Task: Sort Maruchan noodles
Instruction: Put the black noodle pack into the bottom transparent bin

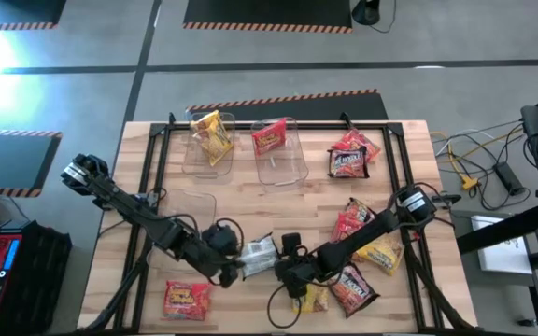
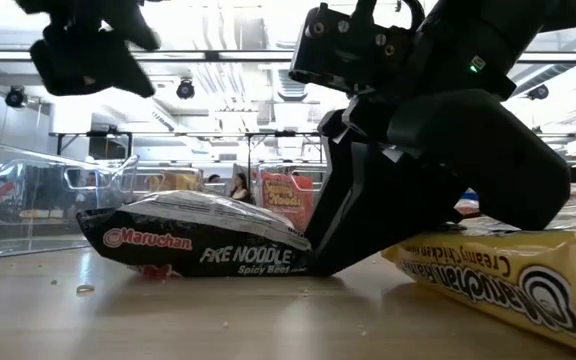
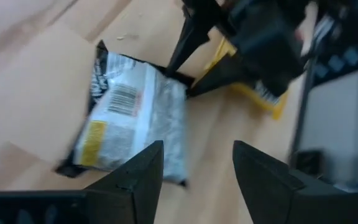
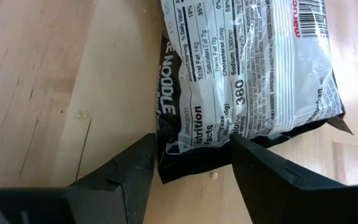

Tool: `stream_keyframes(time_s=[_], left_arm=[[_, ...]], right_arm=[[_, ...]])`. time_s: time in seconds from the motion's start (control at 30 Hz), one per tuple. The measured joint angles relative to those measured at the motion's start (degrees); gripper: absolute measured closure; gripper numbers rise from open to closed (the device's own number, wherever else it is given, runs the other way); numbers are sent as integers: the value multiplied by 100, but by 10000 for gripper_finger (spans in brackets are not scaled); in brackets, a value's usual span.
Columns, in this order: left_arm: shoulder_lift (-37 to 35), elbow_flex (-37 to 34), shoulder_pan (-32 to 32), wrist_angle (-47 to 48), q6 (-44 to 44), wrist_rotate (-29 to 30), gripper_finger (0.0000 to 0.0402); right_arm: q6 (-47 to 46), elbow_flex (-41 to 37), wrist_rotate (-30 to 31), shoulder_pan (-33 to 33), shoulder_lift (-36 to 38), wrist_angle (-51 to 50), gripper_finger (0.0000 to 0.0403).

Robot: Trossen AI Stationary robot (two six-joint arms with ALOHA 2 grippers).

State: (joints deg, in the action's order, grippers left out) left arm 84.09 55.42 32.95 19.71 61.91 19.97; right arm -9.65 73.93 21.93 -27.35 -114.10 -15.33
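Near the table's (image 1: 138,299) front left corner lies 1 red-orange packet (image 1: 186,300). The left gripper (image 1: 234,262) hangs just beside the silvery-backed packet (image 1: 259,252), its fingers (image 3: 143,171) spread and holding nothing. That packet lies flat (silvery back up, "Maruchan" on its dark edge) at the table's front middle. The right gripper (image 1: 286,265) meets it from the other side, jaws parted, a corner of the packet between its fingers (image 4: 126,167). A yellow packet (image 2: 528,285) lies beside it.
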Motion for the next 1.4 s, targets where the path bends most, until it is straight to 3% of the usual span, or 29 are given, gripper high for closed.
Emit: stream_keyframes(time_s=[0.23,0.63,0.8,0.93,1.13,1.4], left_arm=[[61,0,106,-145,1589,-441,226],[870,26,190,-786,3688,-536,225],[1081,210,188,-766,3761,-835,225],[1032,367,123,-381,3264,-891,225],[849,725,101,571,2697,-588,225],[808,1259,174,681,2513,-305,225]], right_arm=[[41,4,2,5,-98,-16,204],[346,4,-84,68,-149,-48,230],[567,2,-226,112,-149,-50,250],[792,0,-263,122,-88,-60,262],[872,34,-228,122,266,-309,274],[673,124,-234,120,458,405,282]])
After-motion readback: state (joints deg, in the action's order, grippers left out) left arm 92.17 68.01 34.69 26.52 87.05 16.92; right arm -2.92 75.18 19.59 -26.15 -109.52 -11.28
